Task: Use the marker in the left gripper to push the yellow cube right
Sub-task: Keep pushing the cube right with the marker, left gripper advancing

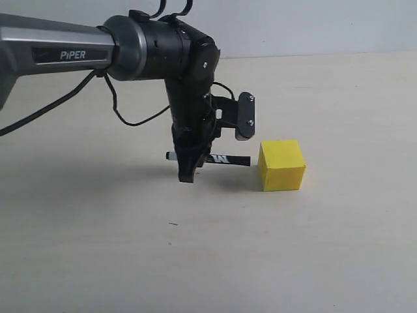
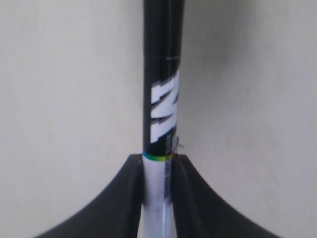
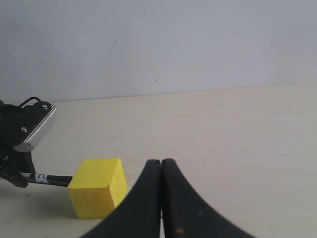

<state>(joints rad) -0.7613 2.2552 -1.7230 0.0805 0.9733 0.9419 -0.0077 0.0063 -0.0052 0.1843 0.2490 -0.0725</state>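
Left hand (image 1: 187, 171) pinching marker (image 1: 225, 160) by white barrel, level, low over table (image 1: 195, 261), black tip just beside left face of yellow cube (image 1: 281, 165). Cube looks light, rigid, matte, should slide easy; push low and centred or it'll twist. Right hand (image 3: 161, 198) pressed together.

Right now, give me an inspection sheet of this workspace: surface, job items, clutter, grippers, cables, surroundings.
Surface: pale beige table, a few small dark specks.
Job's things: marker held level, black end pointing at the yellow cube and close to it; contact cannot be told.
Clutter: nothing seen.
Grippers: left gripper shut on the marker; right gripper shut, holding nothing.
Cables: loose black cables hang off the left arm, above the table.
Surroundings: plain pale wall.
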